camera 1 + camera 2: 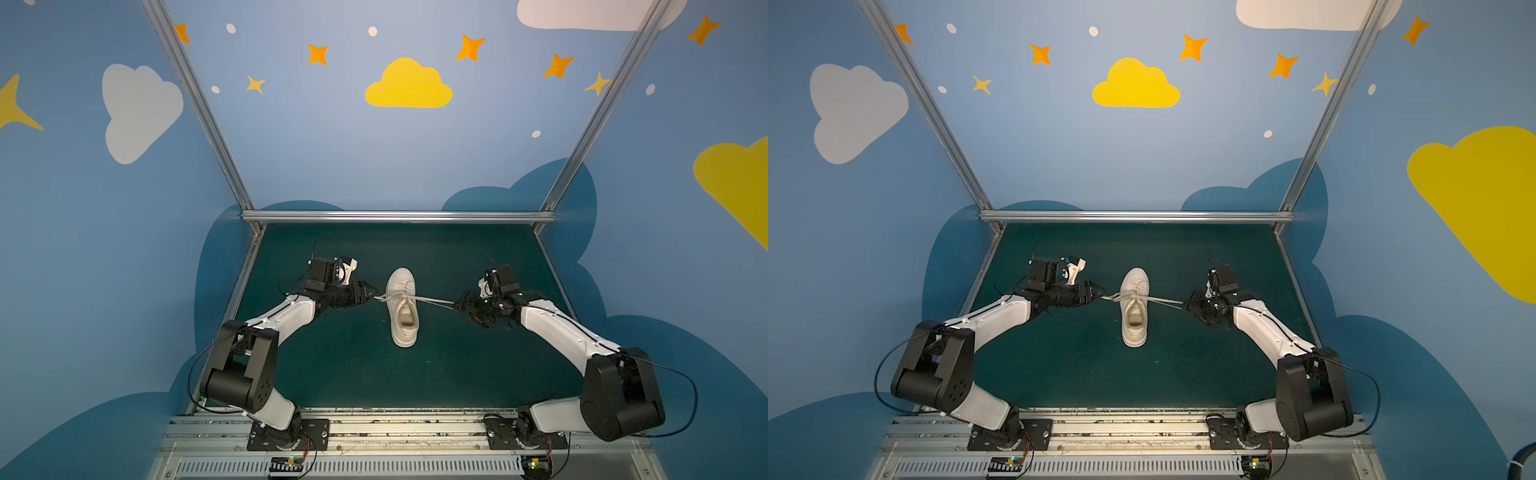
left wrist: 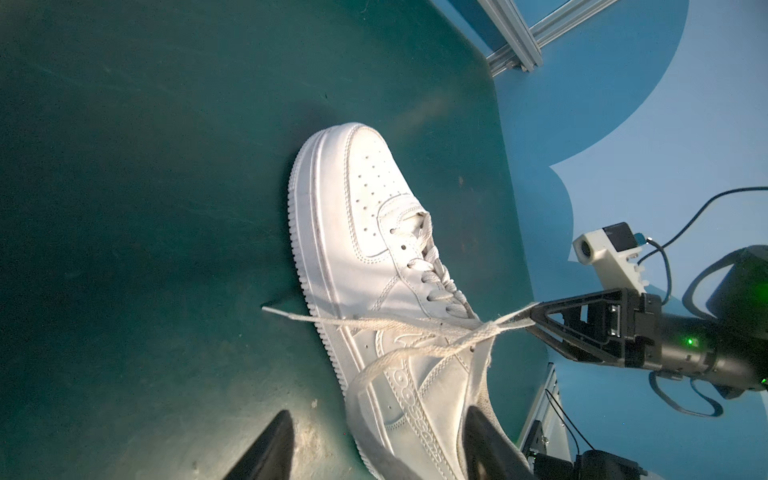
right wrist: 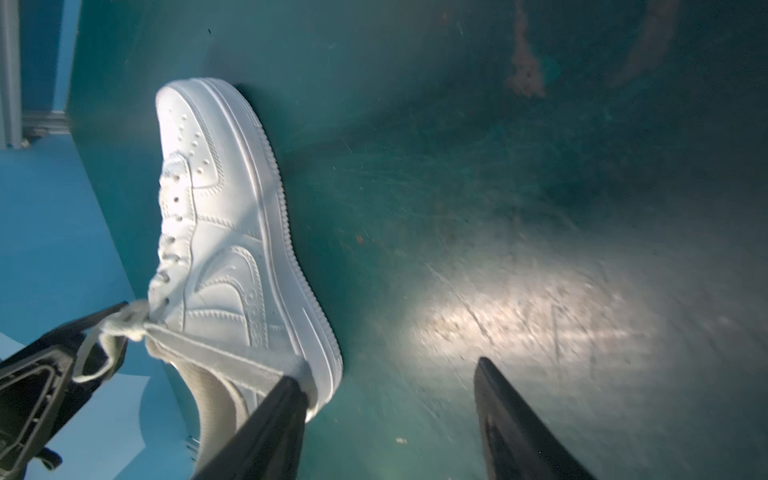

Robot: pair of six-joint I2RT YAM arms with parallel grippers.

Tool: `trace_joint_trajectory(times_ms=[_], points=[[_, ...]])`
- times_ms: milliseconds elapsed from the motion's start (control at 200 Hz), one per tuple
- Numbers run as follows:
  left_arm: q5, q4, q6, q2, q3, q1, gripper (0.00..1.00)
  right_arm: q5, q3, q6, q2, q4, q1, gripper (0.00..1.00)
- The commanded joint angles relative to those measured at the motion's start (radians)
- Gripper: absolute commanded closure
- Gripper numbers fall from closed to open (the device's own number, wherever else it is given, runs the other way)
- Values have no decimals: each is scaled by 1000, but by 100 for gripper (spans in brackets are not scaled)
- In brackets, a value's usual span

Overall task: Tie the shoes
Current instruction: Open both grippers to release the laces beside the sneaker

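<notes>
The white sneaker (image 1: 402, 309) (image 1: 1134, 309) stands on the green mat with its toe toward the back wall. Its flat white laces (image 1: 432, 300) cross in a knot (image 2: 490, 328) over the tongue and stretch out to both sides. My left gripper (image 1: 369, 293) (image 2: 378, 411) is open just left of the shoe, and a lace loop (image 2: 365, 374) runs loosely between its fingers (image 2: 274, 444). My right gripper (image 1: 459, 306) (image 3: 386, 370) is open to the shoe's right. A lace band (image 3: 232, 357) lies against one of its fingers (image 3: 270, 424). One loose lace end (image 2: 270, 309) lies on the mat.
The green mat (image 1: 332, 365) is edged by an aluminium frame rail (image 1: 399, 216) at the back and blue walls at the sides. Both arm bases sit on the metal rail (image 1: 407, 432) at the front.
</notes>
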Motion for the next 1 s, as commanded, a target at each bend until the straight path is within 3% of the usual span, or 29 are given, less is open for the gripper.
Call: trace_joint_trajectory(times_ms=[0,180,546,776,996], points=[[0,4,16,-19,-25,0,27,23,0,-79,-43,-107,-11,34],[28,20,24,-5,-30,1,22,-121,25,-140,-37,-96,-15,32],[16,39,-5,-86,-114,70,16,-42,113,-299,-42,-167,-14,36],[18,29,3,-95,-145,81,15,-108,92,-317,-58,-116,-13,36],[14,-25,-13,-24,-82,87,22,-196,186,-541,15,-33,51,47]])
